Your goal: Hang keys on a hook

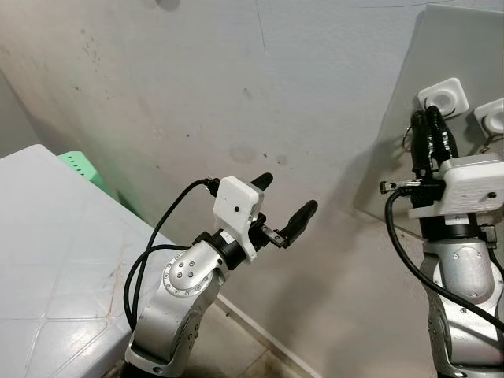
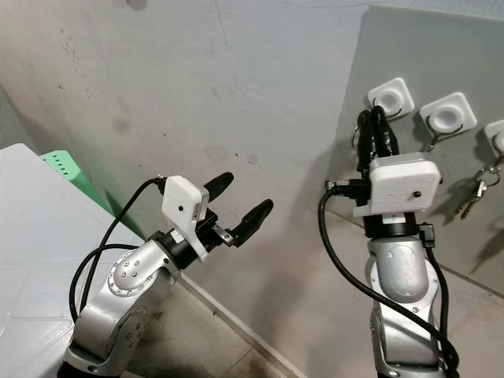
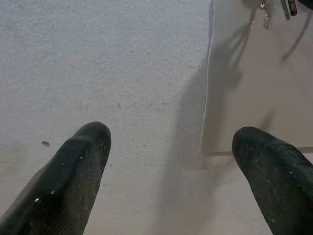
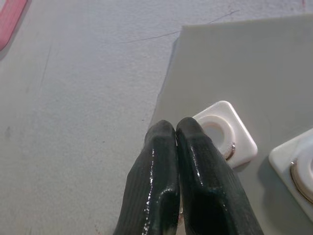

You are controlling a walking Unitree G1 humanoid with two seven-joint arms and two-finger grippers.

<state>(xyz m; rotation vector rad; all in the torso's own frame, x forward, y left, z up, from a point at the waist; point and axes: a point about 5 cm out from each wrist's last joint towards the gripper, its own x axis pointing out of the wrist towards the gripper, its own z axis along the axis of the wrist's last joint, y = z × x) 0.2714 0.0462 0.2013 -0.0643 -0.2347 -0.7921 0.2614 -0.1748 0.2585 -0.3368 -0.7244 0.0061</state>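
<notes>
Against the grey wall, at about two o'clock in the head views, leans a pale board (image 2: 425, 47) carrying white square hooks. The right pincer (image 2: 376, 126) is raised to the leftmost hook (image 2: 391, 98), its two black fingers (image 4: 195, 161) pressed together with their tips just beside that hook's round centre. A thin metal ring (image 1: 407, 138) shows beside the fingers at nine o'clock from them; whether it is gripped cannot be told. A bunch of keys (image 2: 476, 187) hangs from a hook at the board's three o'clock edge, well apart from this pincer. At seven o'clock the left pincer (image 1: 285, 206) is held up before the wall with fingers spread wide, grasping nothing. A white surface (image 1: 47, 236) lies at nine o'clock.
</notes>
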